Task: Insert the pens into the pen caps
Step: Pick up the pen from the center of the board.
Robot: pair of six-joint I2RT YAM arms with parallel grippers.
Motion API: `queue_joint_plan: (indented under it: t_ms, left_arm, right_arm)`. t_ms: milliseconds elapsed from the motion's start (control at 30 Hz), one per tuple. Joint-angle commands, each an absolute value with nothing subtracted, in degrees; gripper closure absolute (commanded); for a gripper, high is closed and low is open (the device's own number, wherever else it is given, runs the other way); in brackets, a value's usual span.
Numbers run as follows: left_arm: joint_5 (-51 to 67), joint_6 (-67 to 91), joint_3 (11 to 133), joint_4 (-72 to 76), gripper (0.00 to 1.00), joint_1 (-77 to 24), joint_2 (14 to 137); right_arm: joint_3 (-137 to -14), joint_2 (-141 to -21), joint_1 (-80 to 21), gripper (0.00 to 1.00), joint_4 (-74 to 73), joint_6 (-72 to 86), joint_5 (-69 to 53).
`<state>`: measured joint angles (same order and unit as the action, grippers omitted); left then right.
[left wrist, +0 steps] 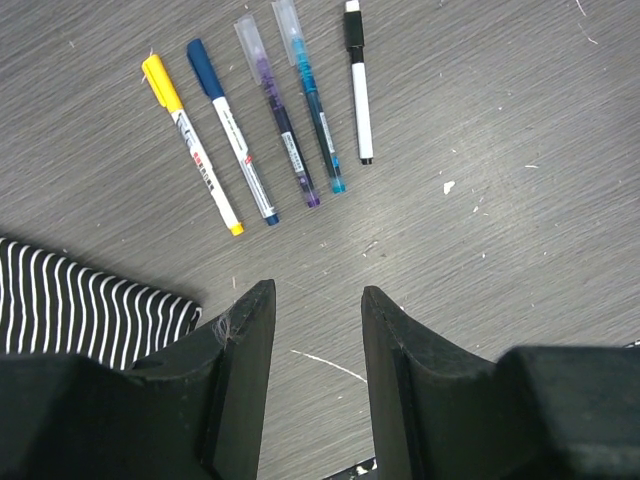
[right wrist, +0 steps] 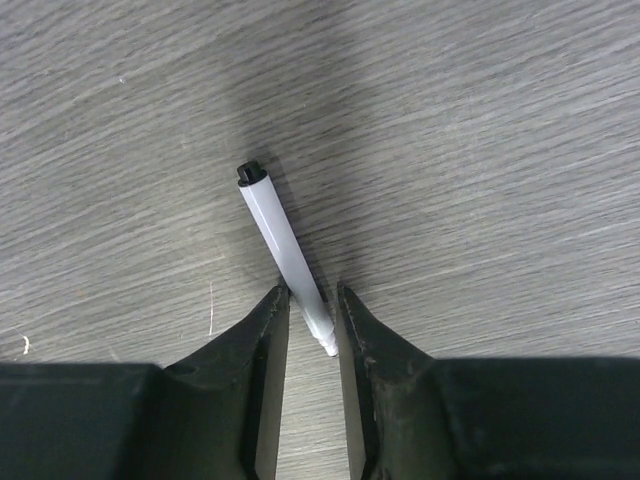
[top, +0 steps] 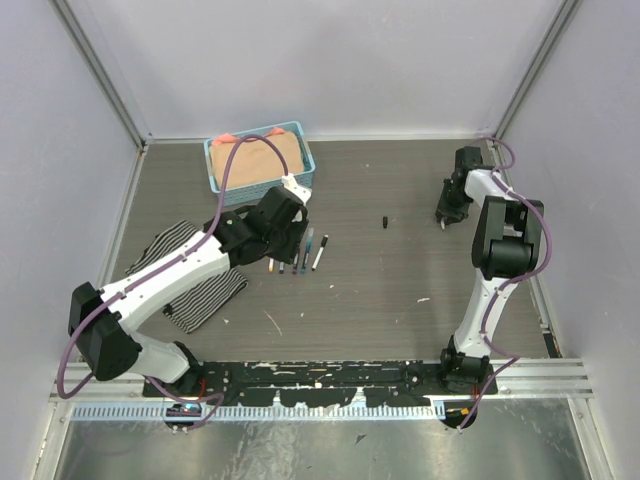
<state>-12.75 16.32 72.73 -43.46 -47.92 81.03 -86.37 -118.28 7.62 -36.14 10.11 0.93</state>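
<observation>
— The right gripper (right wrist: 312,292)?
— Jaws narrow, one either side of a white pen (right wrist: 280,230). I cannot tell whether they pinch it.
— The left gripper (left wrist: 315,295)?
— Half spread, nothing between, over the table (left wrist: 520,230). Beyond it lie five capped pens (left wrist: 285,130) in a row, with a striped cloth (left wrist: 80,300) beside.
— Caps?
— A black cap (top: 385,221) lies loose mid-table.

We see a grey wood-grain table (top: 400,270); on it sit a blue basket (top: 212,165), a striped cloth (top: 203,295) and five capped pens (left wrist: 283,125) in a row; a small black cap (top: 385,221) lies apart, and so does a lone white pen (right wrist: 285,250).
</observation>
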Motion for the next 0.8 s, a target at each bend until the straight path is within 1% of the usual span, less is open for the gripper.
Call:
queue_joint_plan:
  t_ms: [0, 100, 233, 367, 500, 567, 700, 767]
  left_arm:
    - [-11.9, 15.6, 72.7, -43.3, 0.53, -47.5, 80.3]
    - [-11.9, 15.6, 72.6, -43.3, 0.53, -47.5, 80.2]
    - [-12.0, 15.5, 72.8, -43.3, 0.53, -47.5, 79.3]
    - [-13.2, 15.3, 73.0, -43.5, 0.54, -47.1, 76.9]
    - [-14.7, 15.4, 72.7, -43.2, 0.53, -47.1, 73.3]
    - [-15.9, 15.6, 72.2, -42.7, 0.52, -47.0, 69.6]
    - [-19.0, 16.0, 71.2, -42.5, 0.5, -46.9, 64.9]
    - [-20.8, 16.1, 70.5, -42.6, 0.48, -46.9, 62.8]
  right_arm:
    - [-87.9, -118.3, 7.5, 0.71, -36.8, 8.9, 0.5]
    - [-87.8, -118.7, 7.5, 0.75, -36.8, 8.9, 0.7]
    - [-86.8, -118.5, 7.4, 0.87, -36.0, 9.0, 0.6]
    - [-84.3, -114.4, 7.0, 0.91, -33.7, 9.9, 0.3]
    - [-80.9, -106.6, 6.0, 0.94, -31.2, 11.3, -1.2]
    - [-79.5, -102.7, 4.3, 0.95, -31.0, 11.5, -1.5]
    - [-75.3, -95.0, -2.1, 0.95, -31.1, 12.2, -0.9]
    - [-72.5, -91.1, -7.3, 0.95, -31.1, 12.6, -0.6]
